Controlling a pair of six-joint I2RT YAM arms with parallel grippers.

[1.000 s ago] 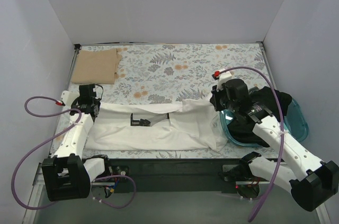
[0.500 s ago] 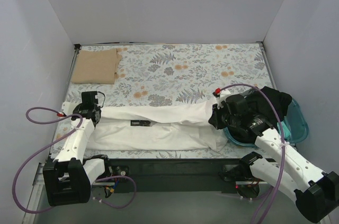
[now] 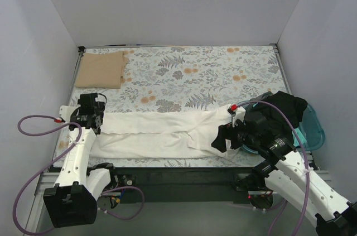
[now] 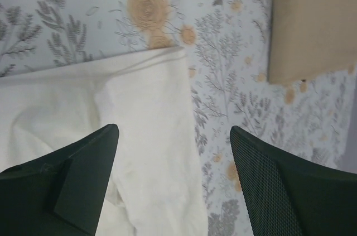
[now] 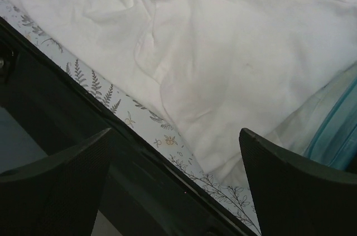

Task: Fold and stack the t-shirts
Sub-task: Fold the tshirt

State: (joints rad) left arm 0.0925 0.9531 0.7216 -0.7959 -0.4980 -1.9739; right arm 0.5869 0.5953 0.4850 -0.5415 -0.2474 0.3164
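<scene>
Two claws, both with fingers spread and nothing between them: the left claw (image 3: 91, 118) hangs over the left end of the white shirt (image 3: 162, 130), the right claw (image 3: 226, 137) over its right end. The white shirt lies as a long band across the near side of the table (image 3: 184, 68), doubled along its length. Its right end lies mostly flat beside the basket (image 3: 315, 130) that holds the dark shirt (image 3: 284, 107). The tan shirt (image 3: 100, 70) sits folded at the far left corner, well apart.

Risks, as I judge them:
- The near hem runs close to the table's near edge, so a drag toward the arms could tip cloth over it.
- The right end is lightly creased, so folding across now would lock those wrinkles in.
- Either claw closing on only the top layer would peel the fold apart.
- In the right wrist view the cloth seems to touch the basket rim, so a lift there could snag or shift the basket
</scene>
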